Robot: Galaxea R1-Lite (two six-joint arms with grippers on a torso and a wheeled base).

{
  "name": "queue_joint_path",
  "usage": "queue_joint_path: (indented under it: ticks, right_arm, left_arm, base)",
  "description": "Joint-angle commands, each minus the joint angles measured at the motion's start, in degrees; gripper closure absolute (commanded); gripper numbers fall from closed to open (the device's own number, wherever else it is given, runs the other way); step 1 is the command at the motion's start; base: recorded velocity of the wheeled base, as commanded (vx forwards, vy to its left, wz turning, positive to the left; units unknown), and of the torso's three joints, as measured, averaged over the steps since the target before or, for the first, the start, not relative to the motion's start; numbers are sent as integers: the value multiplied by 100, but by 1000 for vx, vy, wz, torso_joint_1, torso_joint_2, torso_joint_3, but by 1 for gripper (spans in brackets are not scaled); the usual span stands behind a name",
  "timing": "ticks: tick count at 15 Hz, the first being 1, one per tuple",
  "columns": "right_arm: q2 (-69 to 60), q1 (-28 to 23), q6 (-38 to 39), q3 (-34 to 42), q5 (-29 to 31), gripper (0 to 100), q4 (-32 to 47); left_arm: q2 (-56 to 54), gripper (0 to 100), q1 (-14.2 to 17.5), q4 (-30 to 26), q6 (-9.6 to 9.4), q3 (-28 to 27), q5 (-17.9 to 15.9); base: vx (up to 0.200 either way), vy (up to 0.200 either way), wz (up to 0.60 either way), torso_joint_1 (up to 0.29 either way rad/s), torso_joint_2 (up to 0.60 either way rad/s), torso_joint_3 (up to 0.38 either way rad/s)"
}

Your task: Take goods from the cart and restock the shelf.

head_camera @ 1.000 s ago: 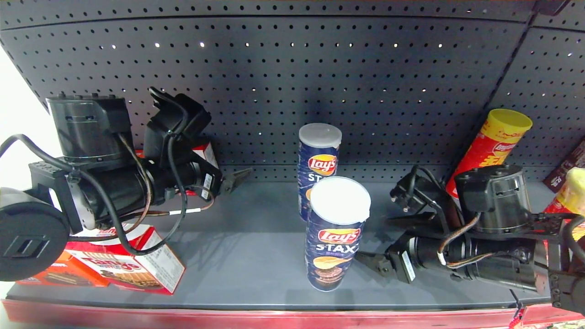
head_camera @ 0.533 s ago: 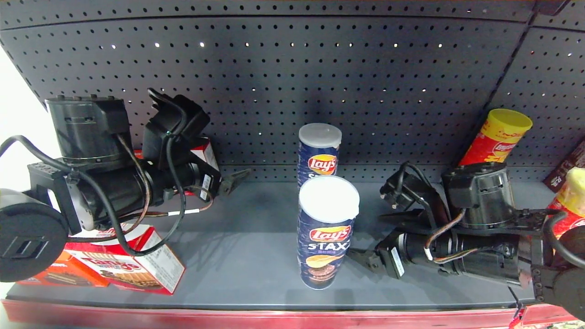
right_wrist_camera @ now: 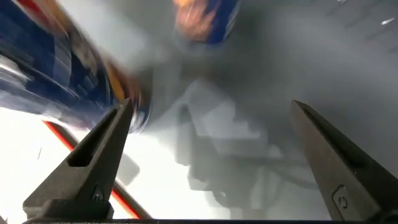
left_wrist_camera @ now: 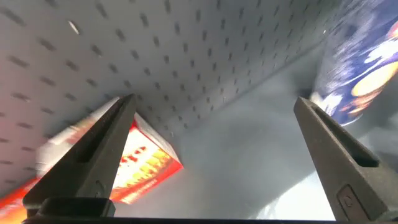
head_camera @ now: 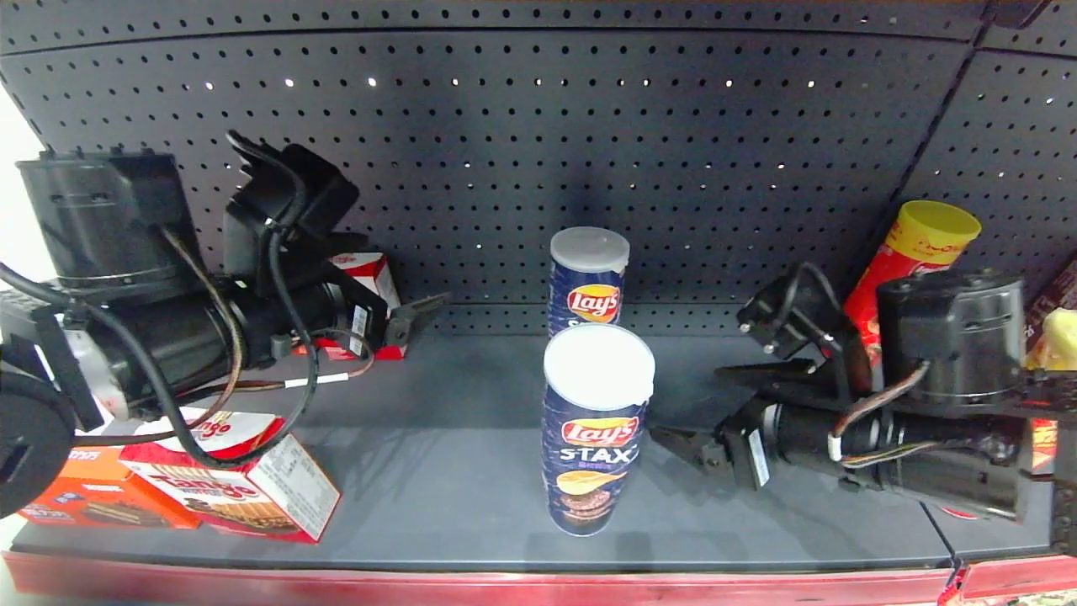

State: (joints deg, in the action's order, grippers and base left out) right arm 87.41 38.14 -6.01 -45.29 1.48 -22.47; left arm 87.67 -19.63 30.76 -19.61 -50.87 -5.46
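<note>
The front chip can (head_camera: pixel 597 429) stands upright on the shelf (head_camera: pixel 437 480), shifted left into line before the rear can (head_camera: pixel 588 278). The right gripper (right_wrist_camera: pixel 210 106), jaws spread, has backed clear, and the left gripper (left_wrist_camera: pixel 214 101) is likewise spread. Placement looks complete.

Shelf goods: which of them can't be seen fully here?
Rear blue can: lower half behind front blue can, head view.
Yellow-lidded can: base behind right arm, head view.
Small red-and-white box: mostly behind left arm, head view.
Front blue can's label: blurred, right wrist view.
</note>
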Motion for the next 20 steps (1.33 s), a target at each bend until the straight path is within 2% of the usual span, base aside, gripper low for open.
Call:
queue_joint_path:
  ticks: [1, 2, 3, 5, 8, 10, 12, 13, 14, 15, 16, 18, 20]
  right_arm:
    - [-1314, -439, 21, 64, 28, 0, 6]
    - [-1613, -562, 30, 134, 28, 0, 23]
    - [-2298, -747, 38, 389, 37, 0, 14]
    - [-3133, -791, 38, 714, 143, 0, 14]
    - [-4170, -800, 30, 1031, 283, 0, 173]
    - [-4856, -879, 21, 1189, 433, 0, 876]
    - [-5585, -976, 21, 1207, 459, 0, 1798]
    - [-5752, -1055, 21, 1215, 485, 0, 2018]
    - [-6412, -1301, 12, 1294, 477, 0, 2774]
    - [-6807, -1380, 12, 1382, 477, 0, 3178]
    - [-7150, -1406, 12, 1461, 485, 0, 3495]
    - [-7897, -1494, 12, 1708, 485, 0, 4040]
    - [-8389, -1556, 12, 1945, 494, 0, 4330]
  left_arm:
    - [-1077, 0, 161, -87, 10, 165, -219]
    - [-1341, 0, 231, -149, 10, 227, -280]
    - [-1947, 0, 363, -175, 10, 490, -280]
    - [-2896, 0, 627, -219, 10, 1027, -280]
    - [-4250, 0, 688, -342, 19, 1703, -201]
    - [-5261, 0, 723, -1221, 19, 1941, 159]
    - [-6342, 0, 723, -2619, 19, 1879, 493]
    - [-6579, 0, 723, -2926, 10, 1870, 546]
    - [-7414, 0, 750, -3761, 10, 1923, 801]
    - [-7924, 0, 820, -4166, 10, 2002, 968]
    - [-8328, 0, 917, -4473, 28, 2125, 1065]
    - [-8293, 0, 934, -4209, 292, 2222, 1337]
    - [-8293, 0, 934, -4148, 397, 2503, 1328]
  base:
    - [0, 0, 0, 0, 0, 0]
    - [0, 0, 0, 0, 0, 0]
    - [0, 0, 0, 0, 0, 0]
    - [0, 0, 0, 0, 0, 0]
    - [0, 0, 0, 0, 0, 0]
    - [0, 0, 0, 0, 0, 0]
    - [0, 0, 0, 0, 0, 0]
    - [0, 0, 0, 0, 0, 0]
    - [0, 0, 0, 0, 0, 0]
    - [0, 0, 0, 0, 0, 0]
    - [0, 0, 0, 0, 0, 0]
    - [0, 0, 0, 0, 0, 0]
    - [0, 0, 0, 0, 0, 0]
